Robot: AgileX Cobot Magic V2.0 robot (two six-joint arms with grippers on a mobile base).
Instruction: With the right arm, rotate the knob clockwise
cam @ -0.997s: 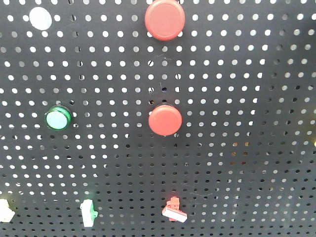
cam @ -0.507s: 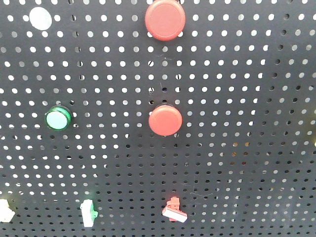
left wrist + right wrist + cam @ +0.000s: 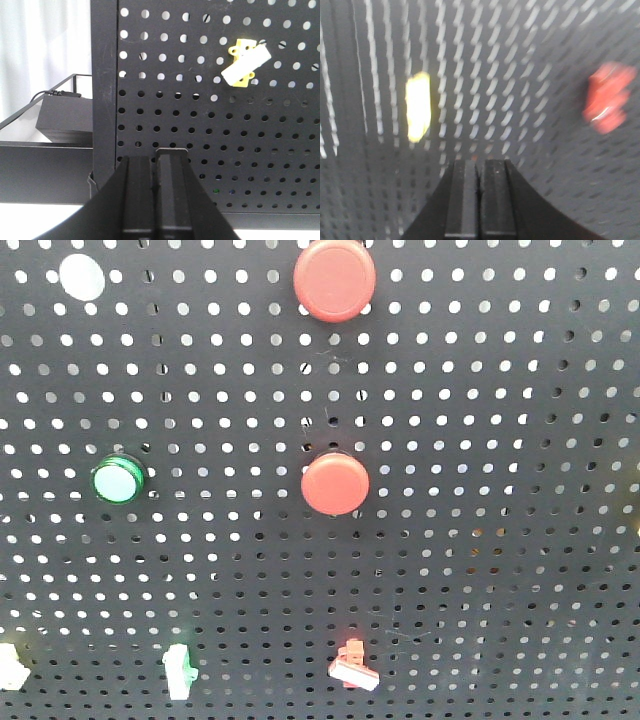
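**Right arm closes in on pegboard, knob yet to be gripped**

A black perforated metal pegboard [image 3: 500, 440] fills the front view, studded with controls: a large round red button [image 3: 334, 278] at the top, a smaller round red button [image 3: 335, 483] at centre, a green-rimmed indicator lamp [image 3: 118, 480] to the left, and along the bottom a small red rotary knob with a pale bar-shaped handle [image 3: 354, 666]. Neither arm shows in this view.

The right gripper [image 3: 480, 200] has its jaws pressed together with nothing between them. Its blurred wrist view shows a red shape at the upper right, probably the red knob [image 3: 610, 97], well apart from the jaws, and a yellow blur [image 3: 418, 106] to the upper left. Which of these the task means cannot be told for certain; a yellow knob with a white bar handle [image 3: 245, 62] also shows in the left wrist view.

The left gripper [image 3: 156, 200] likewise sits with jaws together and empty, low before the board's left edge.

If the red knob is the target, its handle slants down to the right, so the right jaws would need to part and travel up and right to straddle it.
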